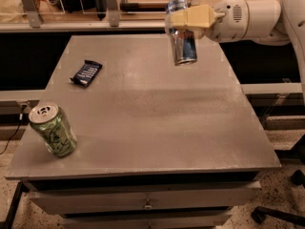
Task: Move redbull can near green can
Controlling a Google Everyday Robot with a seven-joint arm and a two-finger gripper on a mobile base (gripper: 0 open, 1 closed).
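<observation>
The redbull can (pixel 182 44), slim, silver and blue, hangs in the air above the far right part of the grey table (pixel 157 113). My gripper (pixel 187 18) is shut on its upper part, with tan fingers (pixel 200 17) across it, and the white arm reaches in from the right. The green can (pixel 53 129), stout and light green with dark markings and a silver top, stands upright near the table's front left corner, far from the gripper.
A dark blue snack bar wrapper (pixel 86 73) lies on the far left part of the table. Drawers (pixel 143 202) sit under the tabletop. A shelf rail (pixel 71 25) runs behind the table. A chair base (pixel 276 213) is on the floor at lower right.
</observation>
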